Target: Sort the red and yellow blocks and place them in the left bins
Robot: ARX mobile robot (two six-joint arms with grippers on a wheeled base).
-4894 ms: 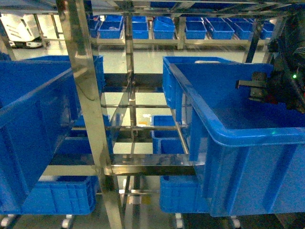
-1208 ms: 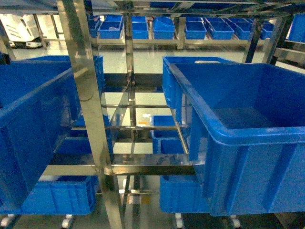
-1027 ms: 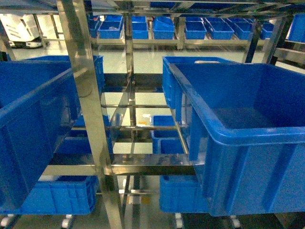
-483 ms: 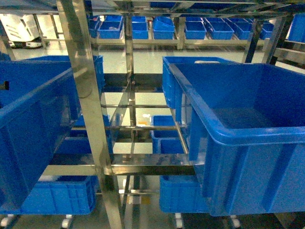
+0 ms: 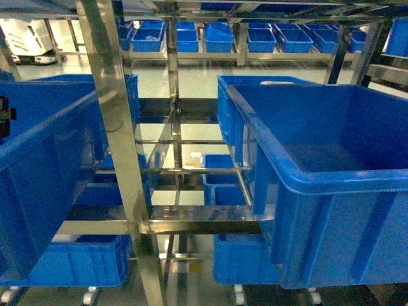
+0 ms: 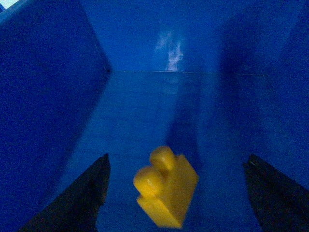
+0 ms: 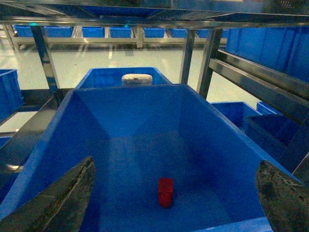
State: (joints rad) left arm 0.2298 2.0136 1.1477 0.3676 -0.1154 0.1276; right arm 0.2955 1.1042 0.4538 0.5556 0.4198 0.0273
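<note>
In the left wrist view the yellow block [image 6: 166, 187] shows blurred, studs up and tilted, over the floor of a blue bin [image 6: 58, 96]. My left gripper [image 6: 177, 159] is open, and both dark fingers stand well apart from the block. In the right wrist view the red block [image 7: 165, 192] lies on the floor of another blue bin [image 7: 212, 140]. My right gripper [image 7: 176, 163] hangs open above that bin's near rim, touching nothing. In the head view both blocks are hidden, and only a dark bit of the left arm [image 5: 4, 116] shows at the left edge.
A steel rack post [image 5: 118, 146] stands between the left bin [image 5: 44, 134] and the right bin [image 5: 306, 185]. A white round thing [image 7: 136, 78] sits in the bin behind the right one. More blue bins fill the lower shelves and the far racks.
The right arm, over the right bin 4.9 s ago, has left the head view. A dark part of the left arm has come in at the left edge over the left bin.
</note>
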